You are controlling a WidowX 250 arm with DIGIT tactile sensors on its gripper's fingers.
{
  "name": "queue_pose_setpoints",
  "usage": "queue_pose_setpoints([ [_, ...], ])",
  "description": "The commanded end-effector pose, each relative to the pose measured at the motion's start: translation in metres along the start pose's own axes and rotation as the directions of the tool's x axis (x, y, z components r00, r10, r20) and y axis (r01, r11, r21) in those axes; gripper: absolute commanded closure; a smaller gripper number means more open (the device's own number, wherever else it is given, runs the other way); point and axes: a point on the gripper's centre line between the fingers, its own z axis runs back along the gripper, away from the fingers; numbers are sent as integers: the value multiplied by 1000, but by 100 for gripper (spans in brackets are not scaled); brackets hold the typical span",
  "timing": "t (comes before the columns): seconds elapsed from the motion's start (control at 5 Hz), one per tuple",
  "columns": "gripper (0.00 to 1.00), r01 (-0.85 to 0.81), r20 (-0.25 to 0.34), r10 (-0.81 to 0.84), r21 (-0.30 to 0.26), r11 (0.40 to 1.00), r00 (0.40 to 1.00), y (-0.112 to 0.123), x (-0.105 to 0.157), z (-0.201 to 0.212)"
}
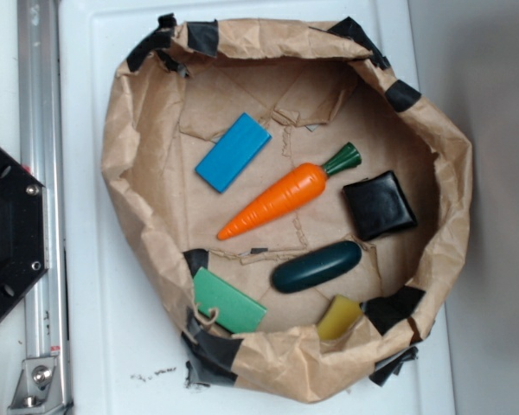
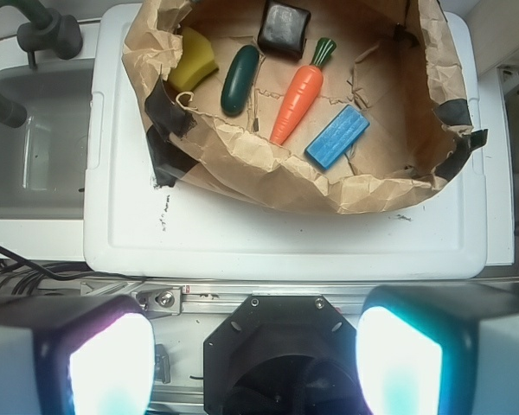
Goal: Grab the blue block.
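The blue block [image 1: 233, 151] lies flat on the brown paper floor of a rolled-down paper bag [image 1: 121, 130], in its upper left part, just left of the orange carrot [image 1: 281, 201]. In the wrist view the blue block [image 2: 337, 138] sits to the right of the carrot [image 2: 298, 104], far ahead of my gripper [image 2: 255, 346]. The gripper is open, its two glowing fingers [image 2: 112, 363] wide apart with nothing between them, back over the black robot base [image 2: 277, 354]. No gripper shows in the exterior view.
Also in the bag: a green flat block [image 1: 227, 300], a dark green cucumber [image 1: 317, 265], a black square pad [image 1: 379, 205] and a yellow piece [image 1: 339, 317]. The bag stands on a white board [image 1: 95, 328]. A metal rail [image 1: 39, 130] and the black base [image 1: 9, 233] are at the left.
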Motion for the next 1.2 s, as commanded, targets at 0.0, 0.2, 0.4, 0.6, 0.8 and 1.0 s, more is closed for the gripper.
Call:
queue_pose_setpoints([
  [0.0, 0, 0, 0, 0, 0, 1000, 1000, 0, 0, 0],
  [0.2, 0, -103, 69, 103, 1, 995, 992, 32, 46, -54],
  [0.4, 0, -131, 85, 129, 14, 991, 988, 41, 92, -97],
  [0.6, 0, -137, 60, 135, 24, 990, 989, 41, 107, -133],
  [0.8, 0, -128, 38, 126, 71, 989, 991, 35, 98, -145],
  [1.0, 0, -114, 28, 111, 137, 984, 993, 51, 80, -157],
])
